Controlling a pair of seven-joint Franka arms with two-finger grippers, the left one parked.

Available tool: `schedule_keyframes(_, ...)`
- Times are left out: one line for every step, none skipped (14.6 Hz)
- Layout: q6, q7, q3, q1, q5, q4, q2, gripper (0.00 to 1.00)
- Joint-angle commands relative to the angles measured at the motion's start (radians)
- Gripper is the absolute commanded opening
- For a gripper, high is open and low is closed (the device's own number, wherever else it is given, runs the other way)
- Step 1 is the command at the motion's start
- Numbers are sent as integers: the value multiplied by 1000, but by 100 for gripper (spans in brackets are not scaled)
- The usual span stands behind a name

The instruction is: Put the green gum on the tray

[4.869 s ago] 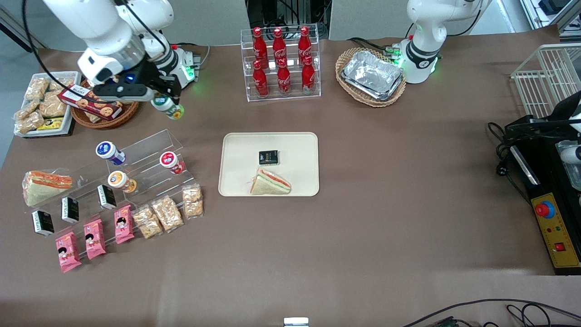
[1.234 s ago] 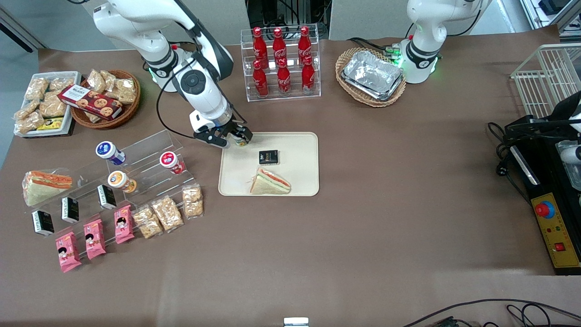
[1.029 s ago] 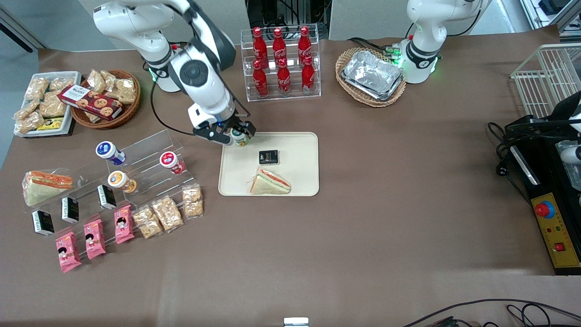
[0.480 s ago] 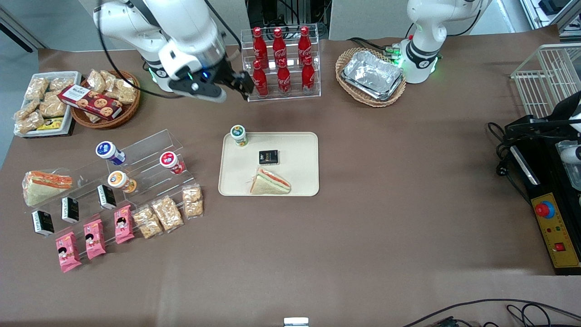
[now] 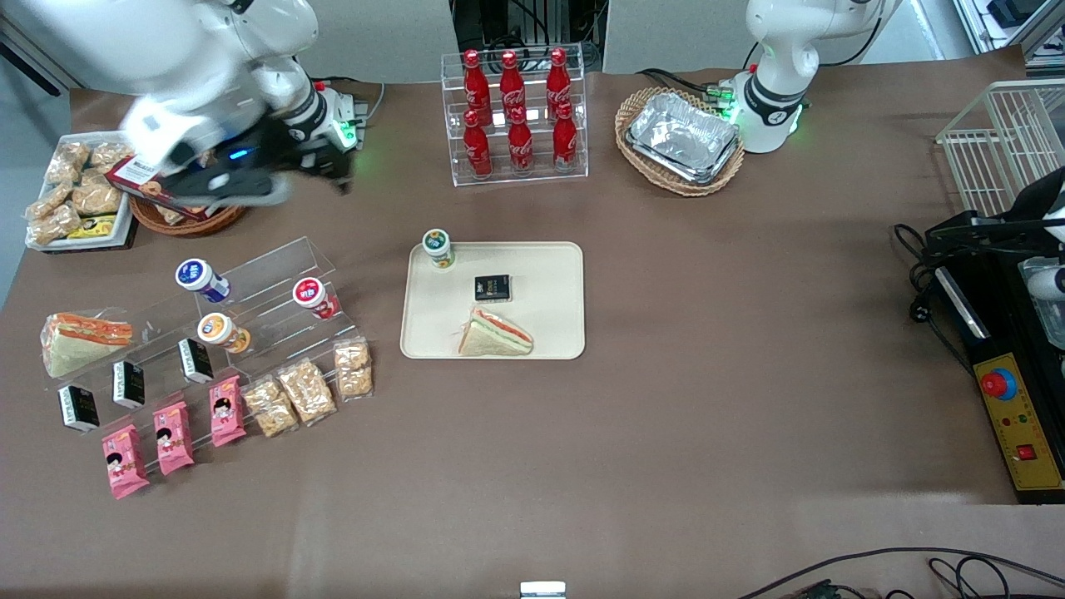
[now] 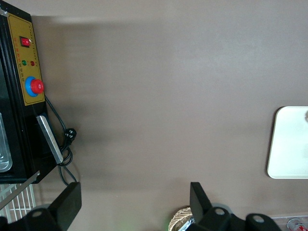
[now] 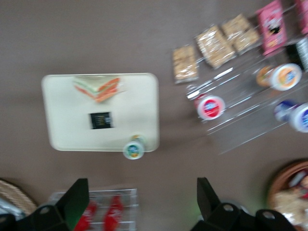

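Having pulled away since half a second ago, the gripper (image 5: 337,170) is hovering spread and empty above the table (image 5: 666,416) near the snack basket (image 5: 191,218), while the green gum (image 5: 437,248) is standing upright, well apart from it, on the tray (image 5: 549,333) corner.

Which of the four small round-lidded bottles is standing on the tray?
The green gum, upright in a tray corner; the others lie on the clear display stand. The gripper is open, away from it.

white arm (image 5: 191,50), black gripper (image 5: 337,175)
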Motion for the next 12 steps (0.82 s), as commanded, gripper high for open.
schedule_keyframes(-52,-265,-12,-127,-59,16,-2,100)
schedule_keyframes(-50,-320,-7,-170,-59,15,-1,100)
schedule_keyframes(-48,-383,-9,-213,-60,15,2,100)
schedule_keyframes(-44,-464,-16,-242,-62,15,4,100)
schedule_keyframes(-39,-529,-38,-251,-75,15,10,100)
schedule_keyframes(-30,-540,-70,-245,-95,15,17,100)
schedule_keyframes(-18,-545,-87,-245,-105,15,33,100)
schedule_keyframes(-6,-548,-104,-247,-105,18,45,100)
schedule_keyframes(-2,-539,-119,-247,-105,22,56,100)
schedule_keyframes(-2,-537,-121,-250,-105,22,62,100)
schedule_keyframes(-1,-537,-122,-251,-105,24,70,100)
schedule_keyframes(-1,-537,-122,-251,-106,26,73,100)
